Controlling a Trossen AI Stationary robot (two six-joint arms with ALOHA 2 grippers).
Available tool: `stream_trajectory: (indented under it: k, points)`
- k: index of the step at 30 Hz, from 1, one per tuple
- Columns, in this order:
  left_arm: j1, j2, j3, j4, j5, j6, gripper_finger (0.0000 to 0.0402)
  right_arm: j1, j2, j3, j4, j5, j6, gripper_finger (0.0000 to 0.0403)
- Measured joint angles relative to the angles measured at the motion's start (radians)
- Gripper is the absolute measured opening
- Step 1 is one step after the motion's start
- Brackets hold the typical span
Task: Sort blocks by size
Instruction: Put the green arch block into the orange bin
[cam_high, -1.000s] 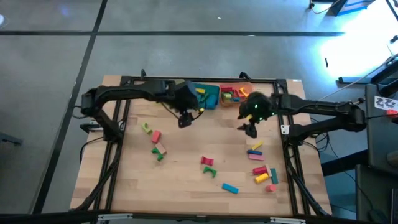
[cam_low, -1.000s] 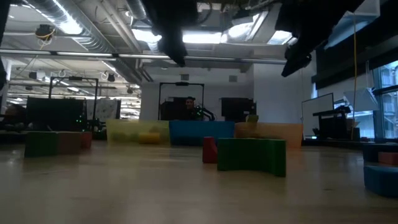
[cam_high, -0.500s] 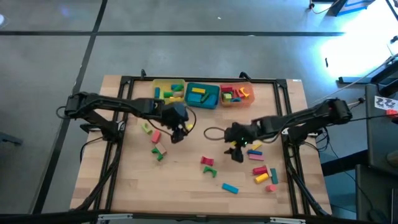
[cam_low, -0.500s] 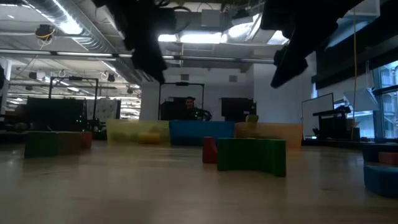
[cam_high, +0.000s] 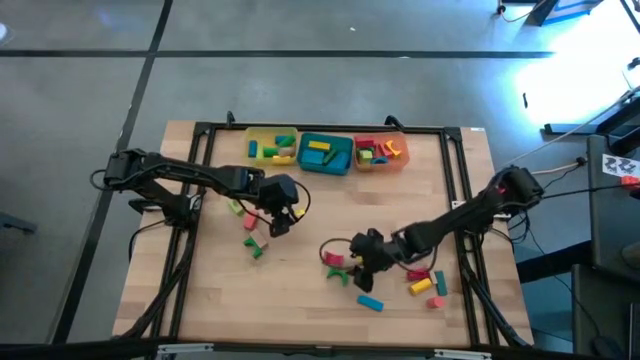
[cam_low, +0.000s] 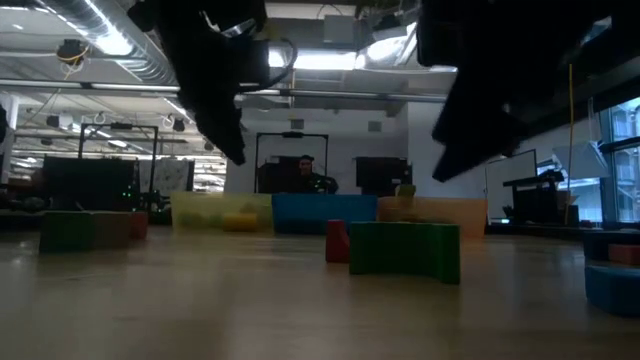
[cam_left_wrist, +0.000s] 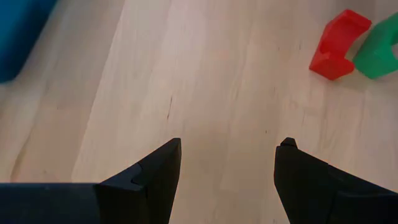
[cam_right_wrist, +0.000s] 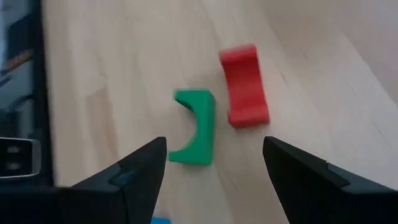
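Loose blocks lie flat on the wooden table. A red arch (cam_high: 332, 259) and a green arch (cam_high: 337, 275) lie mid-table, with a blue bar (cam_high: 370, 302) nearer the front edge. My right gripper (cam_right_wrist: 214, 146) hovers open just right of the arches (cam_high: 358, 264), its fingers well above the table; the red arch (cam_right_wrist: 245, 93) lies beyond. My left gripper (cam_high: 274, 226) hangs open over bare wood (cam_left_wrist: 227, 152), right of a pink block (cam_high: 251, 219), a tan block (cam_high: 257, 238) and green blocks (cam_high: 256, 251).
A yellow tray (cam_high: 272, 147), a teal tray (cam_high: 325, 153) and an orange tray (cam_high: 380, 152), each holding blocks, line the far edge. More pink, yellow and green blocks (cam_high: 425, 283) lie near the right front. Black frame rails (cam_high: 185, 250) run along both table sides.
Both grippers have left the trays at the far edge, come toward the near edge and sunk, staying open. My right gripper went farthest, swinging leftward to the red and green arches and rolling. My left gripper moved toward the left group of blocks. No block has moved.
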Motion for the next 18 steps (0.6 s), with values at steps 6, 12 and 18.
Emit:
stream_trajectory:
  k: [6, 12, 18]
  points:
    - [0.000, 0.000, -0.005, 0.018, 0.000, -0.008, 0.0221, 0.066, 0.075, 0.000, 0.031, 0.101, 0.063, 0.0269]
    - [-0.002, 0.000, -0.005, 0.067, 0.000, -0.011, 0.0221, 0.110, 0.140, 0.000, 0.128, 0.188, 0.051, 0.0269]
    - [-0.002, 0.000, -0.005, 0.093, 0.000, -0.011, 0.0221, 0.121, 0.216, 0.041, 0.125, 0.225, 0.031, 0.0269]
